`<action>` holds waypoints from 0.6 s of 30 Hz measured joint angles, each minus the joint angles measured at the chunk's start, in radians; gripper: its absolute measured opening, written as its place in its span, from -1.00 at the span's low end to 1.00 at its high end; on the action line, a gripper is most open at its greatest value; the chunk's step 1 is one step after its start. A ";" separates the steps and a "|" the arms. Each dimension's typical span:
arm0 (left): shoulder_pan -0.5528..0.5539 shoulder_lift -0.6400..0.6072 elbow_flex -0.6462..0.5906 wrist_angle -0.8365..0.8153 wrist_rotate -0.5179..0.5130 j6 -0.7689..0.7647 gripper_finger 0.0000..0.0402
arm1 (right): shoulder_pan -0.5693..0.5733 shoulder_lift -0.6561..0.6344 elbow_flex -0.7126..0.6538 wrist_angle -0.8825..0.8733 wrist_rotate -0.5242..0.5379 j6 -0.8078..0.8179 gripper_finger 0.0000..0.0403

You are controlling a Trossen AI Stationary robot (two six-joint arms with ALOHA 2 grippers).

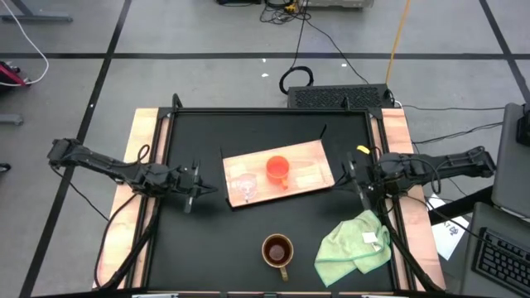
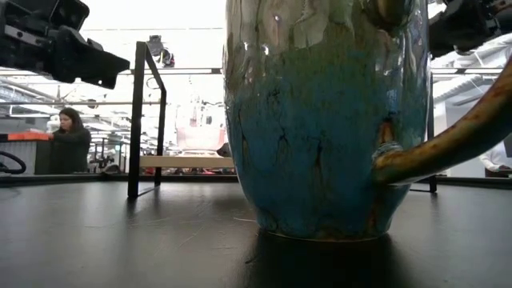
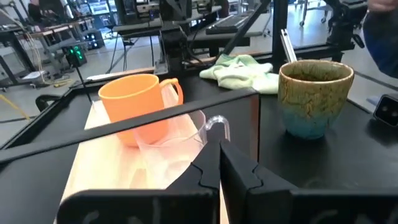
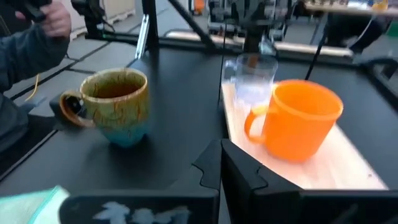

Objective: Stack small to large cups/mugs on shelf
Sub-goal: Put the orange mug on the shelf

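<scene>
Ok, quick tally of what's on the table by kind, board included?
Cups/mugs: 3 (glass cup, orange cup, mug)
Boards: 1 (board)
Cloths: 1 (green cloth)
Total: 5

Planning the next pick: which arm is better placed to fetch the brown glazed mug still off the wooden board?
Probably the right: its gripper looks slightly nearer the brown glazed mug than the left gripper, though the mug sits almost midway between both arms.
</scene>
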 joint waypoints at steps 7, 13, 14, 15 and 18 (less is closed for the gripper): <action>0.000 0.000 0.000 0.009 0.000 0.005 -0.99 | -0.001 0.139 0.035 0.077 0.000 -0.001 -1.00; 0.000 0.000 0.000 0.009 0.001 0.026 -0.97 | -0.001 0.297 0.040 0.213 0.000 0.000 -1.00; 0.000 0.000 0.000 0.009 0.001 0.027 -0.98 | -0.001 0.323 0.040 0.230 0.000 0.000 -1.00; 0.000 0.000 0.000 0.009 0.001 0.028 -0.99 | -0.001 0.349 0.040 0.245 0.000 0.000 -1.00; 0.000 0.000 0.000 0.009 0.001 0.035 -0.97 | -0.001 0.416 0.040 0.297 0.000 -0.003 -1.00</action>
